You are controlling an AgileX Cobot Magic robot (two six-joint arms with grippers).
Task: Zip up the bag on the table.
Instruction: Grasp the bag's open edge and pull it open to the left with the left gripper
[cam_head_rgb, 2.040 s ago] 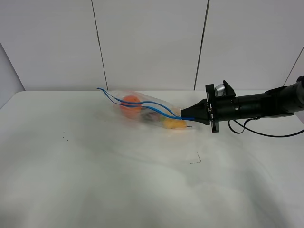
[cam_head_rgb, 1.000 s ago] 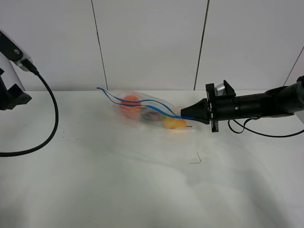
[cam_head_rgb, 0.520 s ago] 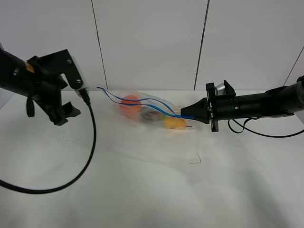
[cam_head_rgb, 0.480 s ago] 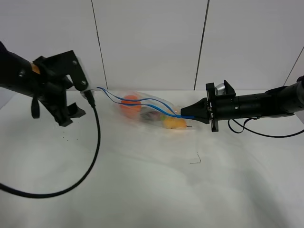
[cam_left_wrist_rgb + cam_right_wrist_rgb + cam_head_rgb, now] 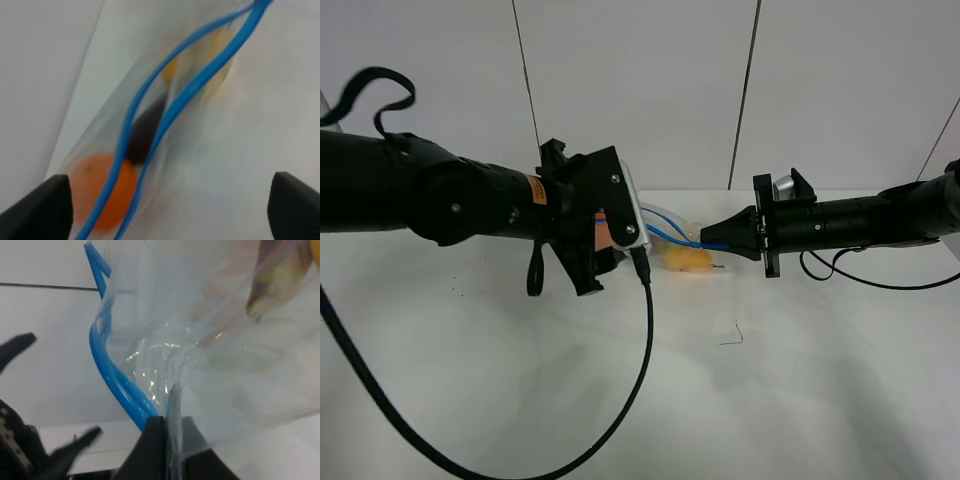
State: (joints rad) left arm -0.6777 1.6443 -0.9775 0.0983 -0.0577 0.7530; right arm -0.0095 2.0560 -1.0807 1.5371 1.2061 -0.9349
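Note:
The bag [image 5: 672,243] is clear plastic and lies at the back of the table [image 5: 800,400]. Its blue zipper strip [image 5: 192,95] runs in two separated lines, with orange, dark purple and yellow produce beneath. My right gripper [image 5: 706,241] is shut on the bag's right end, and the right wrist view shows its fingers [image 5: 155,442] pinching the plastic beside the blue strip [image 5: 117,382]. My left gripper [image 5: 170,200] is open above the bag with a fingertip on either side, touching nothing. In the exterior view the left arm [image 5: 470,200] covers the bag's left half.
A black cable [image 5: 645,330] hangs from the left arm and loops low over the front of the table. A small dark wire-like scrap [image 5: 732,337] lies in front of the right gripper. A white panelled wall [image 5: 640,80] stands behind the table.
The left arm has swung in from the far left and now hangs over the bag's left half. The right gripper and the bag have not moved.

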